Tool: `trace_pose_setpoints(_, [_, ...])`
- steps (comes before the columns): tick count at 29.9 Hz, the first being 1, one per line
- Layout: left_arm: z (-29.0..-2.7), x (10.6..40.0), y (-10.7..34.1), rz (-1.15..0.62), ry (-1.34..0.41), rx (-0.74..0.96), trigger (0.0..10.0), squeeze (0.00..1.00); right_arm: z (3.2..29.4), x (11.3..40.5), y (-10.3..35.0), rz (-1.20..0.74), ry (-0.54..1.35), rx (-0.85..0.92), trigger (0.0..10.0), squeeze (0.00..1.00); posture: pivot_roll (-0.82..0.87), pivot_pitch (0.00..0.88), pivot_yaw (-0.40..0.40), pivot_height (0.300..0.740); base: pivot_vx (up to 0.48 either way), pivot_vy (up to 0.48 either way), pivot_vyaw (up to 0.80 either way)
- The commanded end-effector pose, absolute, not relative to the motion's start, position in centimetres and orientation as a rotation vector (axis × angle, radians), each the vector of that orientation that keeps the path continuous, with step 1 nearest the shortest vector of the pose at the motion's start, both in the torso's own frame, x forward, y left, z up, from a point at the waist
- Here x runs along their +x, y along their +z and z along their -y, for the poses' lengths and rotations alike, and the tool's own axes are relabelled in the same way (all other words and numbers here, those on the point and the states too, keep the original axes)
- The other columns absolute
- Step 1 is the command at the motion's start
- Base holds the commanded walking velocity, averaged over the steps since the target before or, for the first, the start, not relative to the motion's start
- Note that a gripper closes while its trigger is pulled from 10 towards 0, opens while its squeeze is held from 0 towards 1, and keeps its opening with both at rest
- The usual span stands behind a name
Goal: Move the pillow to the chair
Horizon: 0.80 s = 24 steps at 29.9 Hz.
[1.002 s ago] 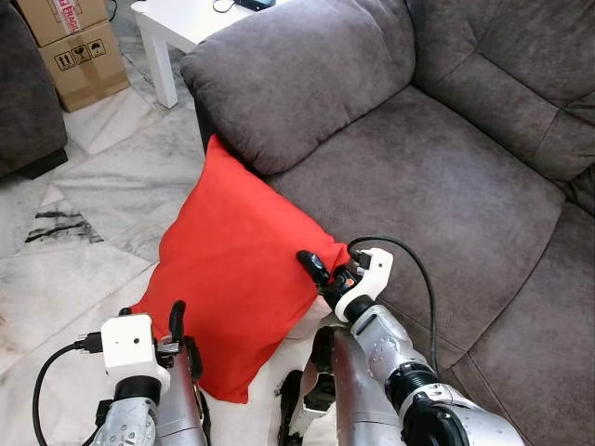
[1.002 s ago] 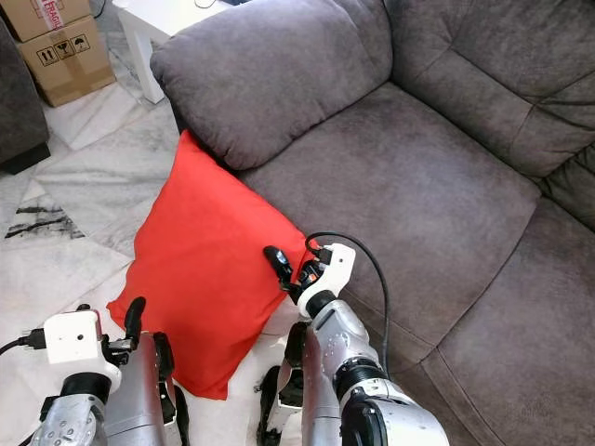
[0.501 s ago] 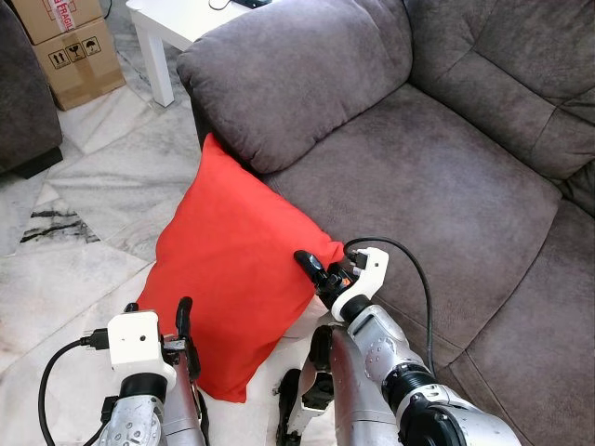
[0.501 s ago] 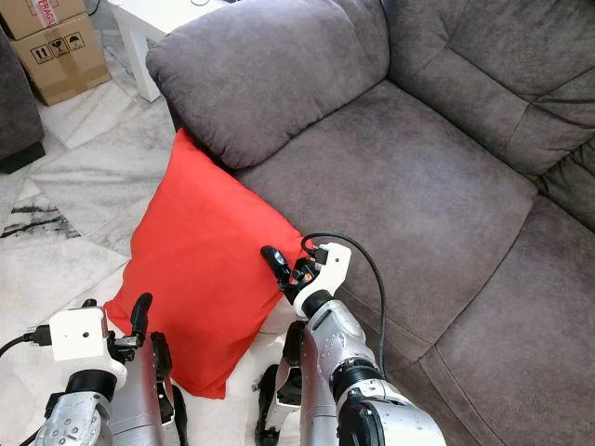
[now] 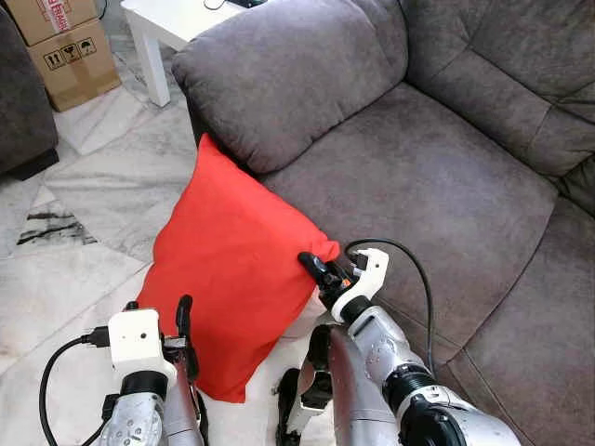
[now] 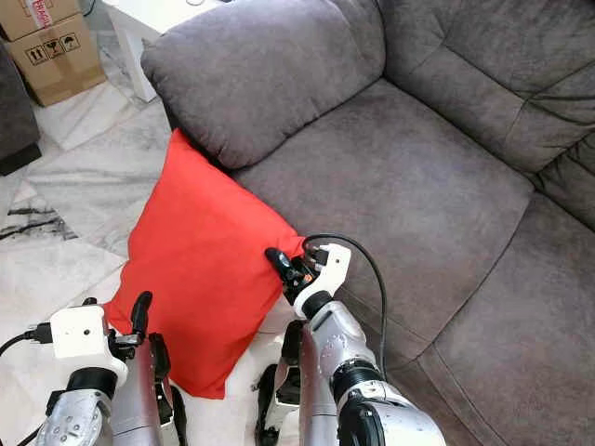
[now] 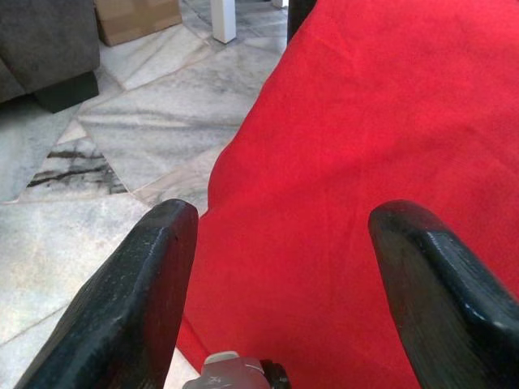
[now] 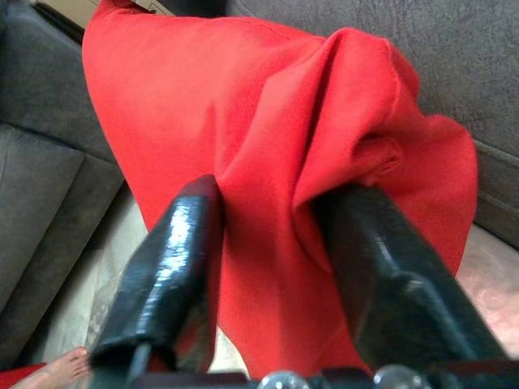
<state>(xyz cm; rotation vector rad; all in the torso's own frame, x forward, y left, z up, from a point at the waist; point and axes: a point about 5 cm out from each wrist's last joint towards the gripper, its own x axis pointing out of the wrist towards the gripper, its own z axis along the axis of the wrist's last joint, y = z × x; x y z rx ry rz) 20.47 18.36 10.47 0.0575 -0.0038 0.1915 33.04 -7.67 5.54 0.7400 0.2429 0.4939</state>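
The red pillow stands on its lower corner on the marble floor, its upper edge leaning against the front of the grey sofa, under the armrest. The right pincer is at the pillow's right corner, near the seat's front edge, and its fingers straddle a bunched fold of the red cloth, narrow but with the fabric between them, so it seems to hold that corner by a pinch. The left pincer sits low by the pillow's bottom edge, fingers spread wide with the red face just ahead of them, gripping nothing. The risk from here is a one-corner hold: a soft pillow lifted by a fold of cover could slip free, or swing and drag on the floor. The left fingers could also shove the pillow aside rather than take it if they close too shallowly.
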Motion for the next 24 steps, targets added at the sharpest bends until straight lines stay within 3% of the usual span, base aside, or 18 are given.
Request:
trace_pose_setpoints(1, [-18.0, 20.2, 10.0, -0.025, 0.192, 0.063, 10.0, 0.00, 8.2, 32.6, 4.8, -0.259, 0.476, 0.755, 0.0, 0.00, 0.19, 0.351, -0.233, 0.578, 0.000, 0.000, 0.00])
trace_pose_setpoints(16, [-18.4, 20.8, 9.9, -0.017, 0.195, 0.065, 10.0, 0.00, 8.2, 32.6, 4.8, -0.269, 0.467, 0.737, 0.0, 0.00, 0.20, 0.322, -0.229, 0.578, 0.000, 0.000, 0.00])
trace_pose_setpoints(24, [-19.1, 21.8, 9.9, -0.006, 0.199, 0.078, 10.0, 0.00, 8.3, 32.6, 4.8, -0.261, 0.463, 0.747, 0.0, 0.00, 0.22, 0.257, -0.211, 0.578, 0.000, 0.000, 0.00])
